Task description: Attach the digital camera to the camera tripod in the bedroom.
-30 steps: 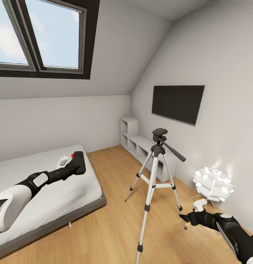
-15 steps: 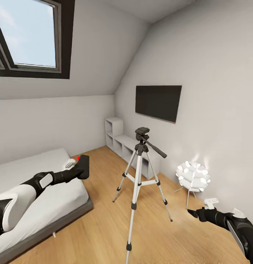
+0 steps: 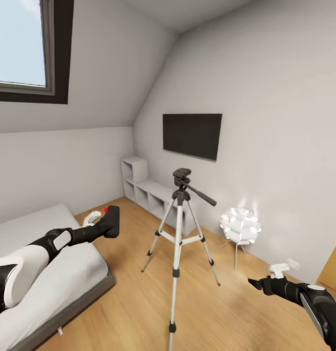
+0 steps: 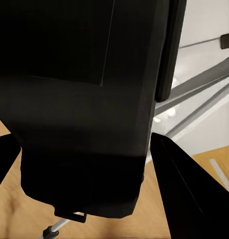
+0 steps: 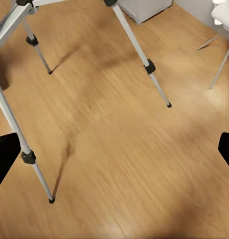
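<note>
**Camera carried toward the tripod**

The left gripper (image 3: 108,225) is clamping the digital camera (image 3: 112,222) by its sides, left of the camera tripod (image 3: 178,234) and lower than its pan head (image 3: 181,174). The camera is looking rigid, light and smooth, likely slippery. The right gripper (image 3: 253,282) is hanging spread, holding nothing, right of the tripod.

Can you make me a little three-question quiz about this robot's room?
1. True or false: the digital camera already sits on the camera tripod.
2. Which gripper holds the camera? A) left gripper B) right gripper
3. Fill in: the tripod stands on the wood ____.

Key: 1 false; 2 A; 3 floor.
</note>
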You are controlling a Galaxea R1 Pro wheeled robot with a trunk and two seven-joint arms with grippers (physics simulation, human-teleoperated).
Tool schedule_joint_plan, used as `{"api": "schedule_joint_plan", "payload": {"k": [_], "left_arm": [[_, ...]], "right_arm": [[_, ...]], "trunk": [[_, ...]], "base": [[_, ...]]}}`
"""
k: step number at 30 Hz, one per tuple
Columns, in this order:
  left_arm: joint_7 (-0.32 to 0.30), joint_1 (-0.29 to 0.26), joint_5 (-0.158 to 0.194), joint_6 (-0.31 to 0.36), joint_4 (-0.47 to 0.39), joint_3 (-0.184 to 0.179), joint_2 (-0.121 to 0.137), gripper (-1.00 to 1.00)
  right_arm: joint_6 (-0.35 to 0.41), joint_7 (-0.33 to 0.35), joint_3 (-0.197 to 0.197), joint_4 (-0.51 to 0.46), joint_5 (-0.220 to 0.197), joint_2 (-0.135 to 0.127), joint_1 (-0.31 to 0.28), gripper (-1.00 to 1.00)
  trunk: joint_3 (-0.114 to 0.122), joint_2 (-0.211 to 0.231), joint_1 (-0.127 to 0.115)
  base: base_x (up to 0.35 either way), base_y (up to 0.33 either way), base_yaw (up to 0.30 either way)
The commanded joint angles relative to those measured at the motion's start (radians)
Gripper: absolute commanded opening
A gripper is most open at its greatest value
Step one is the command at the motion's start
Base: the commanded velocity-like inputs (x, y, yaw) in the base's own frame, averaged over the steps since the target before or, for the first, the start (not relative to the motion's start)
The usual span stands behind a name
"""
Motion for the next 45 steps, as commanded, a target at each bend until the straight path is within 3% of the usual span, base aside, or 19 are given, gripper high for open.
{"api": "schedule_joint_plan", "payload": {"k": [1, 11, 34, 40, 45], "left_arm": [[-0.005, 0.000, 0.002, 0.007, -0.001, 0.010, 0.006, -1.00], [-0.009, 0.000, 0.008, 0.008, 0.001, 0.010, 0.036, -1.00], [-0.009, 0.001, 0.007, 0.008, 0.002, 0.010, 0.037, -1.00], [-0.009, 0.000, 0.010, 0.008, 0.002, 0.010, 0.038, -1.00], [-0.008, 0.001, 0.011, 0.008, 0.002, 0.010, 0.039, -1.00]], "right_arm": [[0.005, 0.008, -0.005, -0.001, 0.009, 0.002, -0.001, 1.00], [0.004, 0.008, -0.008, -0.003, 0.009, 0.006, -0.001, 1.00], [0.004, 0.007, -0.009, -0.001, 0.007, 0.017, 0.000, 1.00], [0.004, 0.007, -0.008, 0.000, 0.004, 0.040, 0.000, 1.00], [0.003, 0.009, -0.007, 0.002, 0.005, 0.079, 0.000, 1.00]], "trunk": [[0.000, -0.001, 0.000], [0.000, -0.001, 0.000], [0.000, -0.001, 0.000], [0.000, -0.001, 0.000], [0.000, -0.001, 0.000]], "base": [[0.000, 0.348, -0.296], [0.000, 0.349, -0.296], [0.000, 0.350, -0.280], [0.015, 0.350, -0.167], [0.057, 0.239, -0.055]]}}
